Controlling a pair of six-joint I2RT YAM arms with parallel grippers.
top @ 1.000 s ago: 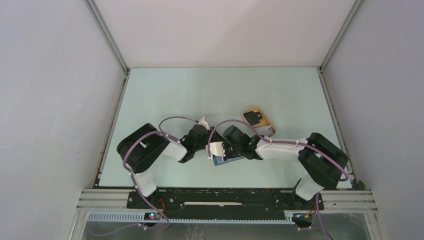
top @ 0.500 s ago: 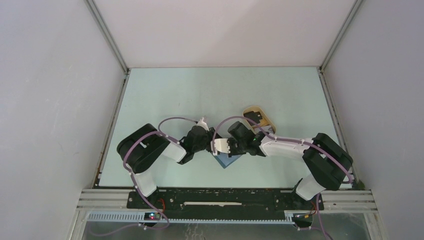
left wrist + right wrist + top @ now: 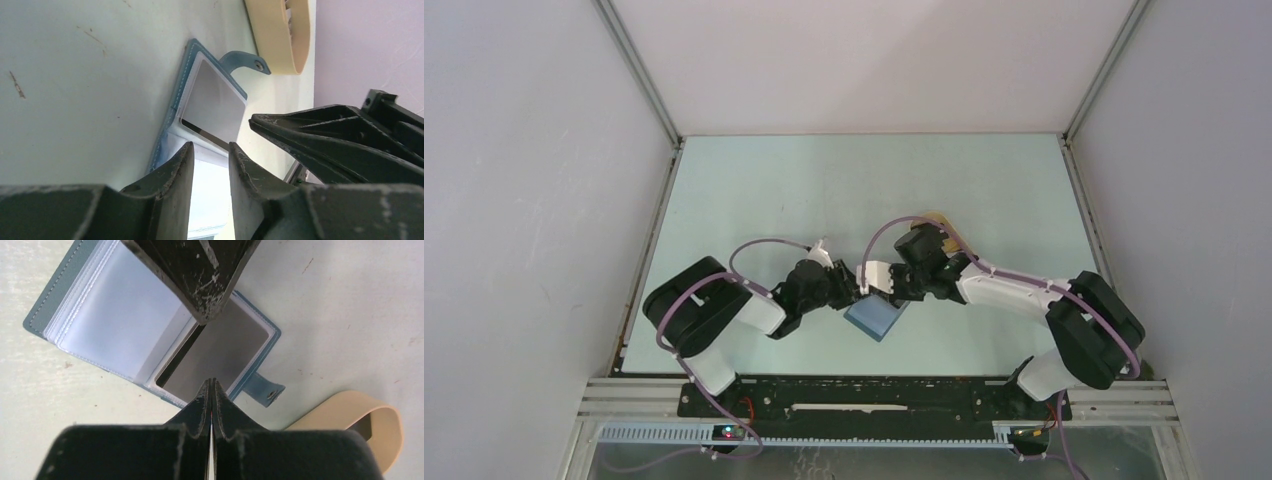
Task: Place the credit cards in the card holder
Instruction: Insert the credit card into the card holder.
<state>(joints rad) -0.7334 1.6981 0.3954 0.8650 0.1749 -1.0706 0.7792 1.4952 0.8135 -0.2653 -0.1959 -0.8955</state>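
My left gripper hangs narrowly parted over the open card holder, a grey credit card tucked in its pocket. My right gripper is pressed shut.

Table: pale green tabletop; flat and matte; close up it carries thin dark scratches and specks
Far side: plain white back panel; it meets the table's far edge
Sides: grey-white left panel, faintly scuffed; right panel of the same tone
Frame: aluminium rails run along the corners between the panels
Near edge: black mounting plate across metal bars; slotted white cable duct just below it
Light: even and soft; shadows weak
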